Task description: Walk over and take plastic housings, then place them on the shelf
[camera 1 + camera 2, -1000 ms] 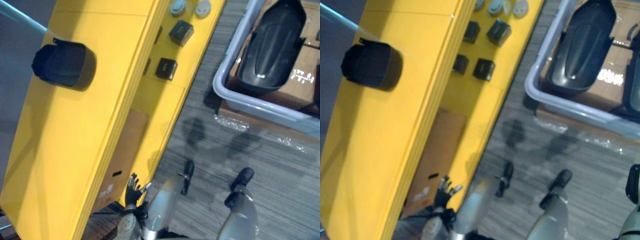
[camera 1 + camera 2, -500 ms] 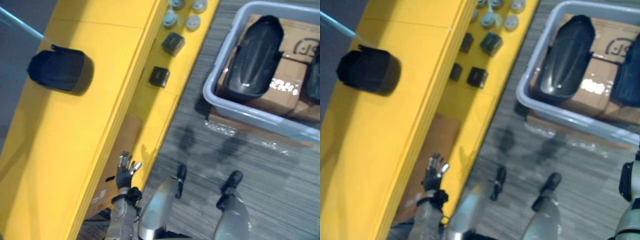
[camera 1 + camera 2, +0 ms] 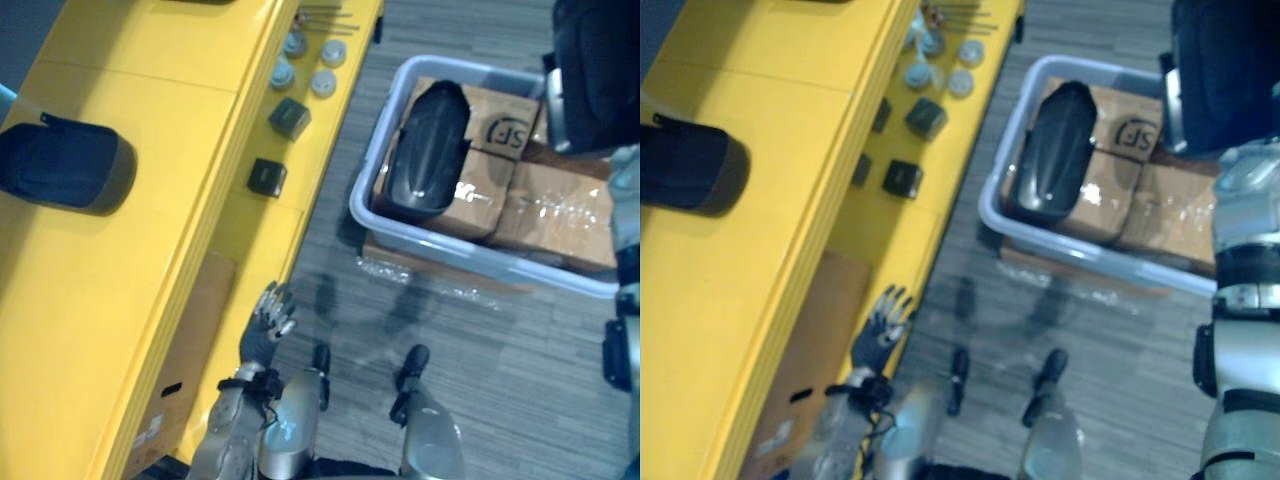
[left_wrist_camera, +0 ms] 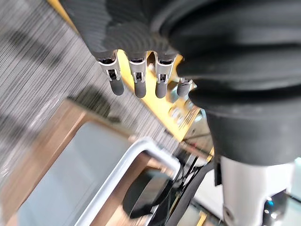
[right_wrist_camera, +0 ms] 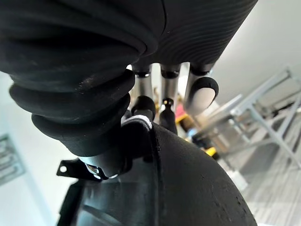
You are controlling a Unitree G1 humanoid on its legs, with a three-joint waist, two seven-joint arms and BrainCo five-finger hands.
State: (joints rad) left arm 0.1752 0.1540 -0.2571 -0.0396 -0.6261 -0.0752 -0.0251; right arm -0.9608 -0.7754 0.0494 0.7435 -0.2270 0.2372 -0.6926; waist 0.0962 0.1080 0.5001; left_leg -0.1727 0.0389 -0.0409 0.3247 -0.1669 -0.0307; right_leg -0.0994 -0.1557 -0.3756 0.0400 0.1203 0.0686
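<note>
- Shifting over the past second, the head view now takes in more of the grey tote (image 3: 480, 262) on the floor, right of the yellow shelf (image 3: 180, 60); only the housing in the right hand has moved, lifted out of the tote.
- The right arm has come up at far right, its right robot hand (image 5: 164, 80) curled over the rim of a black plastic housing (image 5: 188, 188).
- The left robot hand (image 3: 265, 325) hangs open, fingers now spread, beside the shelf's near edge.
- A second housing (image 3: 425, 150) lies on cardboard boxes (image 3: 550, 205) in the tote; a third housing (image 3: 60, 165) rests on the shelf top.
- The pick looks done; the shelf placement remains.
</note>
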